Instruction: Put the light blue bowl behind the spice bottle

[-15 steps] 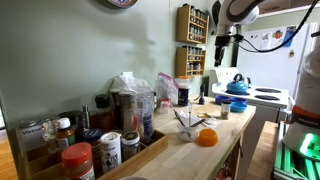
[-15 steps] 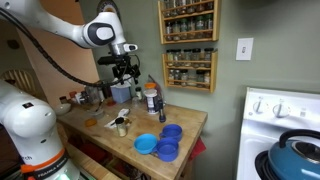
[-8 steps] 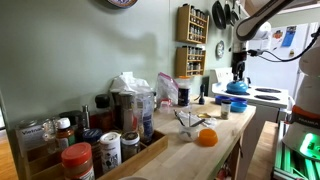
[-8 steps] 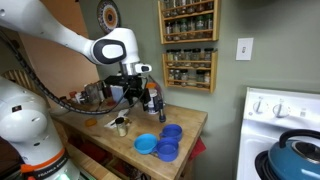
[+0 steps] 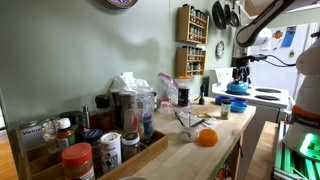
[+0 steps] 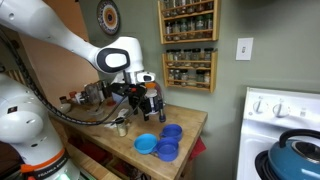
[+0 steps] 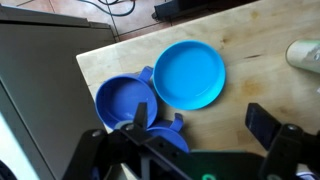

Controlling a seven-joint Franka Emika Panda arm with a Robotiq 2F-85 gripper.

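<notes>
Pale-blue bowl [image 7: 188,74] lies on the wood counter [image 7: 250,30], just right of darker blue cups [image 7: 123,100]; the gripper [image 7: 200,116] hovers above, jaws spread, empty.

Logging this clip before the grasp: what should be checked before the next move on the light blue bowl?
1. Tool open, empty: ok.
2. Light blue bowl visible, empty: ok.
3. Its rim free of the darker blue bowls: not ok, they crowd it.
4. Tool lined up on the rim: cannot tell.
5. Spot behind the spice bottle free: cannot tell.
</notes>
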